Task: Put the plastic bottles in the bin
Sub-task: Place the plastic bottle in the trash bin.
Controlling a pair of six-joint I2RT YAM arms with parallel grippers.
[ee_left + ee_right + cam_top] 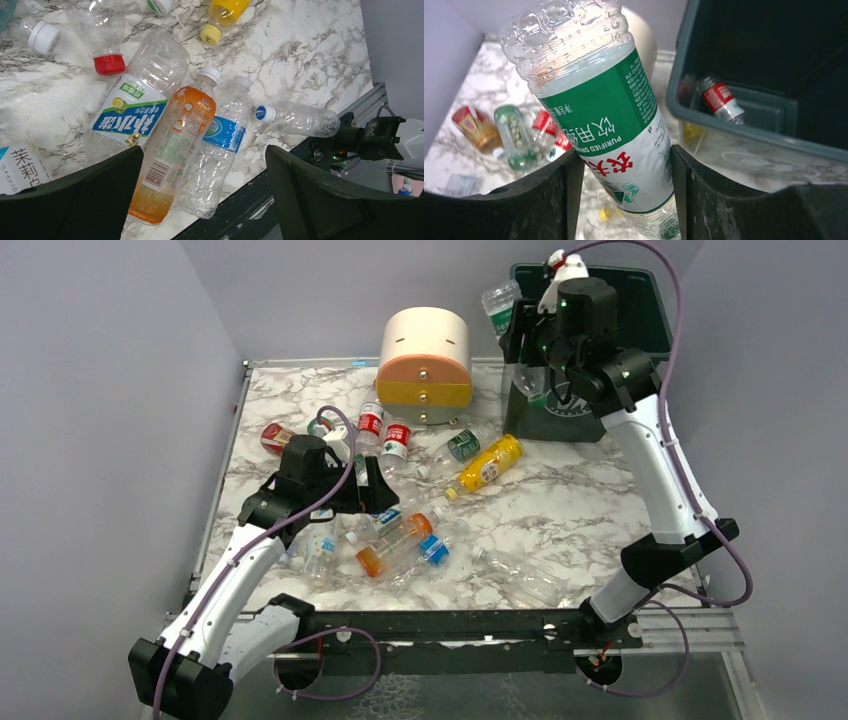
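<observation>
My right gripper (pixel 527 343) is raised beside the left rim of the dark green bin (pixel 640 310), shut on a clear bottle with a green label (pixel 503 308). In the right wrist view both fingers press that green-labelled bottle (pixel 594 95), and a red-labelled bottle (pixel 720 100) lies inside the bin (pixel 734 129). My left gripper (pixel 375 490) hovers open over the scattered plastic bottles. Between its fingers in the left wrist view lie an orange bottle (pixel 175 150) and a blue-labelled clear bottle (pixel 220 145). A yellow bottle (pixel 488 464) lies mid-table.
A cream-and-orange round drawer unit (pixel 425 365) stands at the back, left of the bin. More bottles (pixel 375 430) lie in front of it. A crushed clear bottle (pixel 520 575) rests near the table's black front rail (pixel 450 625). Grey walls close in on both sides.
</observation>
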